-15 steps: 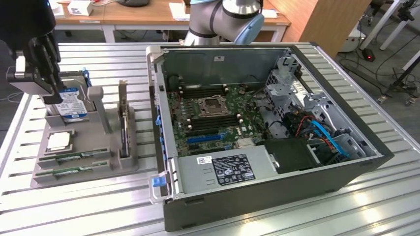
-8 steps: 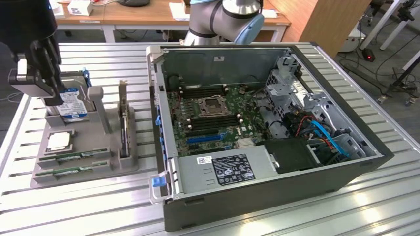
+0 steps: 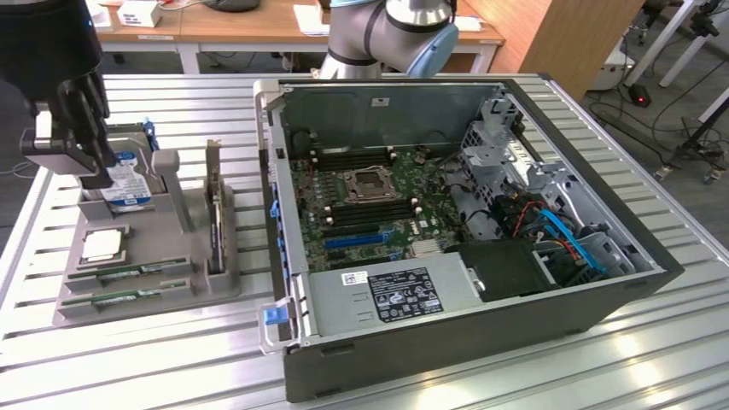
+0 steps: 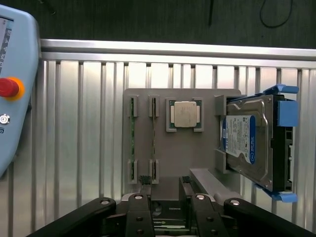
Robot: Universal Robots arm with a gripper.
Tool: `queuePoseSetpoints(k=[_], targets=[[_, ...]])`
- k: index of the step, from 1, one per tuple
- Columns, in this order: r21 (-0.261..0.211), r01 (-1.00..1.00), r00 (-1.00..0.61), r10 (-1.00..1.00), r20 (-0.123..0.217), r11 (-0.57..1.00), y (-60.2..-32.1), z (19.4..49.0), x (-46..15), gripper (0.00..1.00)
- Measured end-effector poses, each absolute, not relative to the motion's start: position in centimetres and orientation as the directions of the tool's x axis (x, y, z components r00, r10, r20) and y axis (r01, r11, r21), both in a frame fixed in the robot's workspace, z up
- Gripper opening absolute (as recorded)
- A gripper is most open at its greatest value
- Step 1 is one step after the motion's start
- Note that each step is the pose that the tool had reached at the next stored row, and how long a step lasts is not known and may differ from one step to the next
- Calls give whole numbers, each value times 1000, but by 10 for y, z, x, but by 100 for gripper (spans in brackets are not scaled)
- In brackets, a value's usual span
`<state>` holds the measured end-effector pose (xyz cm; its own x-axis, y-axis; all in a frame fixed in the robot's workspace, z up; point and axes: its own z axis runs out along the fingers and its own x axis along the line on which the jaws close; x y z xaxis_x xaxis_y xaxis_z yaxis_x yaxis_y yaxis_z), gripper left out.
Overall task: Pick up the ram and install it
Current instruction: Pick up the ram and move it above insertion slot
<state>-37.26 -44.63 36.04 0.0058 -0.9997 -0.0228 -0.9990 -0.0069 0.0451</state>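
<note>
Two matching green ram sticks (image 3: 128,272) (image 3: 118,296) lie in slots at the near end of a grey holder (image 3: 171,295). From the wrist view they appear edge-on as thin green strips (image 4: 132,136) (image 4: 153,136); I cannot tell which one is the ram. My gripper (image 3: 74,162) hangs open above the middle of the holder, apart from the sticks and holding nothing. Its black fingers (image 4: 138,210) stand a little apart in the wrist view. The open computer case (image 3: 638,295) shows black memory slots (image 3: 355,159) beside the CPU socket (image 3: 373,183).
The holder also carries a blue-labelled hard drive (image 4: 247,140), a CPU chip (image 4: 185,114) and an upright expansion card (image 3: 214,213). A teach pendant (image 4: 15,89) lies on the slatted metal table (image 3: 137,359). The arm's base (image 3: 393,34) stands behind the case.
</note>
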Motion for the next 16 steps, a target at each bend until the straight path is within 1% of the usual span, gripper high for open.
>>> queuePoseSetpoints(k=[16], targets=[[45,-999,6,-1000,-23,-7,-446,351,-373,35]])
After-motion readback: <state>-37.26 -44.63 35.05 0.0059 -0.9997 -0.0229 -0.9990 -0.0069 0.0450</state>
